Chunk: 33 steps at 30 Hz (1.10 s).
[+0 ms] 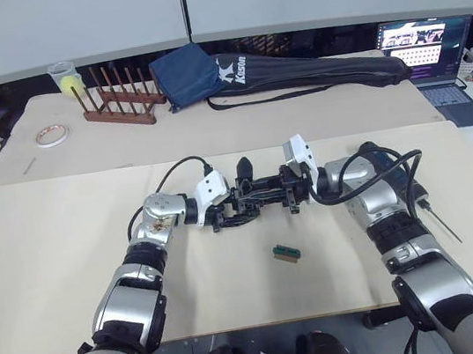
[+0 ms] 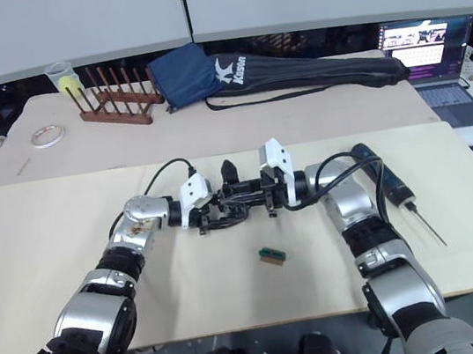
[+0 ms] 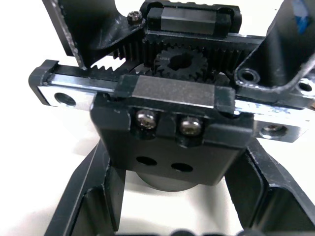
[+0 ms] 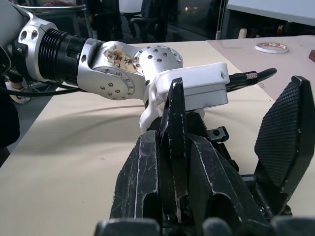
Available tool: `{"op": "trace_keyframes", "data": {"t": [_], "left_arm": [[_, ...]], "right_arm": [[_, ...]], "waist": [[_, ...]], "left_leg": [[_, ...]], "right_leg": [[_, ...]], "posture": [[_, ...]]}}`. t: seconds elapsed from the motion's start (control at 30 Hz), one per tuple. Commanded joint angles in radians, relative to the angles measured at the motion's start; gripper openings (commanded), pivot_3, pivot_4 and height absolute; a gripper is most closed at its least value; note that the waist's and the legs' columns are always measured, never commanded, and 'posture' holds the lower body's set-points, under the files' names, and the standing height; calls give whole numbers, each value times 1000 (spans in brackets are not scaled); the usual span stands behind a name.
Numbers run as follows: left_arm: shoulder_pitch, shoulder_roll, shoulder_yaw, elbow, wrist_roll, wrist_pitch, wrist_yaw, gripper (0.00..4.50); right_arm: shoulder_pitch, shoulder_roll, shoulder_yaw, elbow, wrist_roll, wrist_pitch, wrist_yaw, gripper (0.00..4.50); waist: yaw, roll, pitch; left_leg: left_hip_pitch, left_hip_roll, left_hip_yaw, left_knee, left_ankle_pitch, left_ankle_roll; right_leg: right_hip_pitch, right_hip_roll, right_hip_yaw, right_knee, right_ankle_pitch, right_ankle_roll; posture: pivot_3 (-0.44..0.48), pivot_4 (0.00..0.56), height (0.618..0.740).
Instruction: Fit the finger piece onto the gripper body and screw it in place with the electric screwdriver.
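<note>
Tape roll [image 1: 52, 134] and a wooden peg rack [image 1: 121, 101] lie at the far left of the rear tabletop [image 1: 212, 132], with a long black bag [image 1: 310, 75] stretched beside them and a laptop [image 1: 432, 54] at the far right. On the nearer tabletop [image 1: 53, 258], the left pincer [image 1: 225, 217] reaches in from the left and clamps the gripper body [image 1: 261, 193]; the left wrist view shows that block's rack teeth, gear and two screws held between the black fingers [image 3: 93, 196]. One pointed finger of the gripper body stands up from its top. The right pincer [image 1: 290, 188] meets the same block from the other side. In the right wrist view its fingers [image 4: 283, 142] stand nearly shut; I cannot tell whether they grip the block. A small green block [image 1: 287, 254] lies just in front of the gripper body, apart from it. The electric screwdriver [image 2: 388, 179] lies on the tabletop to the right of the right arm, its metal bit pointing toward the near edge.
</note>
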Motion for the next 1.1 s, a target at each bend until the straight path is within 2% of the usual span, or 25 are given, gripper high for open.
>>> {"op": "trace_keyframes", "data": {"t": [0.03,0.53,0.83,0.9,1.03,1.1], "left_arm": [[-33,0,15,-43,-29,-7,-39,2281],[-29,7,14,-51,-28,-6,-42,2281],[-29,0,13,-46,-28,-7,-40,2281],[-30,-2,13,-42,-26,-9,-38,2281],[-31,-9,13,-37,-25,-13,-38,2281],[-31,-12,14,-35,-25,-15,-38,2281]], "right_arm": [[85,-40,102,122,-133,58,25,322],[74,-31,96,123,-142,48,3,322],[65,-22,68,30,-105,36,-22,322],[59,-16,56,0,-91,33,-28,1386],[48,-14,33,-86,-69,67,-34,2733],[46,-23,27,-127,-64,84,-34,2776]], "waist": [[0,0,0],[0,0,0],[0,0,0],[0,0,0],[2,0,1],[2,0,1]], "left_leg": [[0,0,0,0,0,0],[0,0,0,0,0,0],[0,0,0,0,0,0],[0,0,0,0,0,0],[-2,0,1,0,0,0],[-3,0,1,0,0,0]], "right_leg": [[0,0,0,0,0,0],[0,0,0,0,0,0],[0,0,0,0,0,0],[-1,0,0,0,0,0],[-2,-1,0,0,0,0],[-3,-1,0,0,0,0]], "posture": [[0,150,730],[0,150,730],[0,150,730],[0,150,730],[0,150,730],[0,150,730]]}}
